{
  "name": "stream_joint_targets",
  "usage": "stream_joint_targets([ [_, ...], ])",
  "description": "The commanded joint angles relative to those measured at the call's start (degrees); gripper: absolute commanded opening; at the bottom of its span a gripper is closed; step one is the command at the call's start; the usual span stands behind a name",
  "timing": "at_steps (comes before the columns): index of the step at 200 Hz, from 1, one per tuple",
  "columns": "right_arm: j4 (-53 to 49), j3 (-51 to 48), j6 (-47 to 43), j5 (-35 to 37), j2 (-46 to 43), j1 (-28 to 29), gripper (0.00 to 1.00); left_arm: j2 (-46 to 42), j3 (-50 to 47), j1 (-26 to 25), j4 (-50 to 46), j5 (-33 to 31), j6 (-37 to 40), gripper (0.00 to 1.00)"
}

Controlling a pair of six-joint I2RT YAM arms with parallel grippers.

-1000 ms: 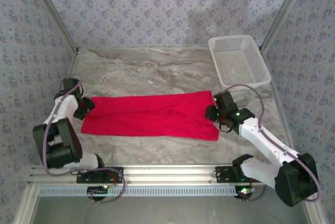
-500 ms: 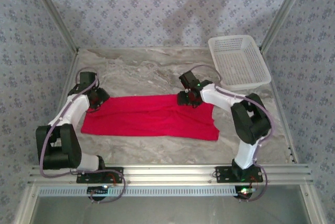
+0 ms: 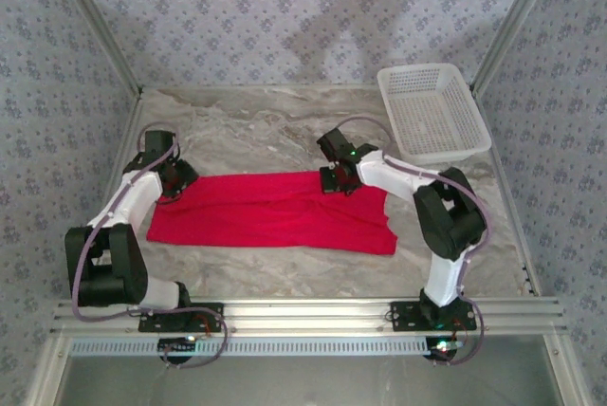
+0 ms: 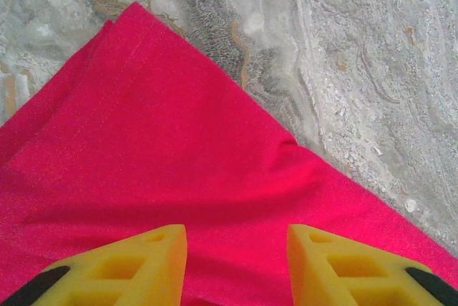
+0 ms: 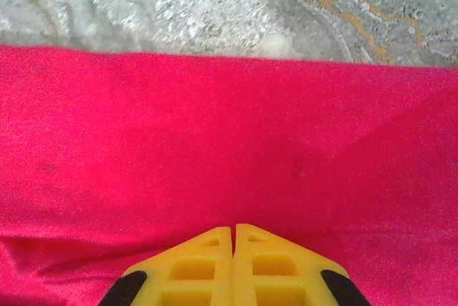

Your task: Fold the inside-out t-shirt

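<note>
One garment lies on view: the inside-out t-shirt [image 3: 270,212], plain bright red, spread flat across the middle of the frame on a grey marbled table [image 3: 266,131]. It forms a long, narrow band with no sleeves sticking out, so you can judge that the lengthwise folding is likely done. The band is not yet shortened, so the crosswise folds that would bring it to a compact packet appear to be left, and the task looks roughly half finished.

Its long axis runs left to right across the frame, parallel to the near table edge. The right end is a little wider, with its lower corner flaring toward the lower right. You cannot tell which end carries the collar.

At the band's upper left corner sits the left gripper [image 3: 178,178]. In its wrist view the yellow fingers [image 4: 161,256] stand apart above the cloth, with the corner and bare marble ahead of them, and nothing is pinched.

On the band's upper edge, right of centre, sits the right gripper [image 3: 337,178]. Its wrist view shows the two yellow fingers [image 5: 207,256] pressed together low over the red cloth. Whether any fabric is caught between them cannot be told.

Well apart, in the upper right of the frame, stands a white lattice basket [image 3: 417,69].
</note>
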Motion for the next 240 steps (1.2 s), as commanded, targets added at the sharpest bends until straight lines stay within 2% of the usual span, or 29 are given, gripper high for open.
stream_joint_targets([
  [1, -3.84, -4.05, 4.60, 2.65, -8.40, 4.41, 0.00, -1.55, -0.90, -0.28, -0.04, 0.95, 0.16, 0.40],
  [23, -2.81, -11.14, 12.99, 5.05, -13.29, 10.27, 0.00, -2.29, -1.58, -0.50, 0.23, 1.63, -0.60, 0.40],
  [30, -2.02, -13.41, 15.80, 5.90, -14.44, 12.32, 0.03, -2.54, -1.60, -0.64, 0.15, 1.62, -0.69, 0.40],
  [50, 0.13, -17.70, 21.96, 8.62, -16.65, 18.57, 0.22, -3.31, -1.31, -1.15, -0.39, 1.76, -0.38, 0.40],
  [68, -1.94, -17.42, 25.13, 12.54, -17.64, 23.18, 0.44, -3.31, -0.78, -1.42, -0.97, 1.78, 0.35, 0.40],
  [84, -6.52, -15.24, 26.18, 15.21, -18.76, 24.68, 0.56, -2.82, 0.20, -1.58, -2.22, 1.91, 0.99, 0.40],
  [90, -8.12, -14.38, 26.27, 15.05, -19.29, 24.64, 0.57, -2.70, 0.48, -1.69, -2.56, 2.03, 1.12, 0.40],
  [113, -8.28, -11.46, 22.88, 13.50, -20.13, 19.99, 0.66, -2.28, 0.69, -1.76, -2.18, 3.22, 1.08, 0.40],
  [135, -2.50, -9.84, 19.26, 7.60, -16.36, 11.11, 0.66, -0.26, -0.14, -1.79, -0.40, 5.95, 0.35, 0.40],
  [165, 2.59, -7.64, 16.27, 0.78, -5.83, 1.42, 0.63, 5.81, -0.12, -1.67, 1.72, 8.09, 0.06, 0.40],
  [196, 3.46, -7.74, 14.10, -0.87, 0.84, -3.37, 0.61, 13.65, 3.74, -0.50, 1.05, 6.67, 2.04, 0.40],
  [240, 2.24, -11.39, 11.21, -0.95, -0.19, -7.31, 0.58, 19.05, 5.40, 4.65, 0.67, 8.55, 3.46, 0.41],
])
